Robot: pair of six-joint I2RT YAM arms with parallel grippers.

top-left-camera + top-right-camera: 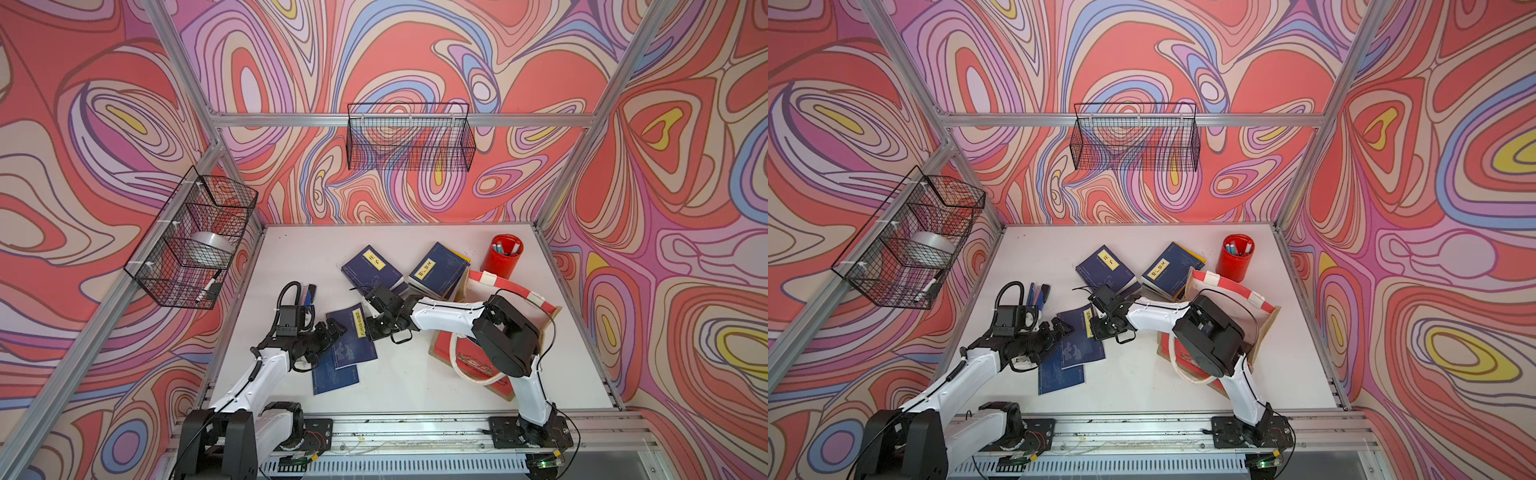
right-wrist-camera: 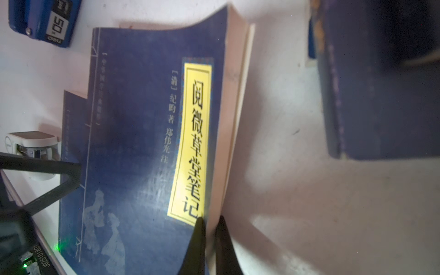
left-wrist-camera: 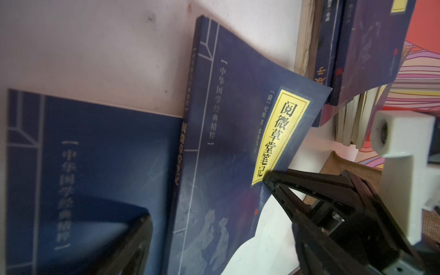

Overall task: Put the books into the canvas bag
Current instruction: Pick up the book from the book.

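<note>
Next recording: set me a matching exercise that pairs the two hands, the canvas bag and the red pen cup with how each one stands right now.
Things:
1. left hand
2. right hand
3. canvas bag
4. red pen cup

States:
A. standing upright with pens inside
B. shut on the long open edge of a navy book
C. open, at that book's spine side
D. partly hidden under the right arm

Pairs: 1-C, 2-B, 3-D, 4-A
</note>
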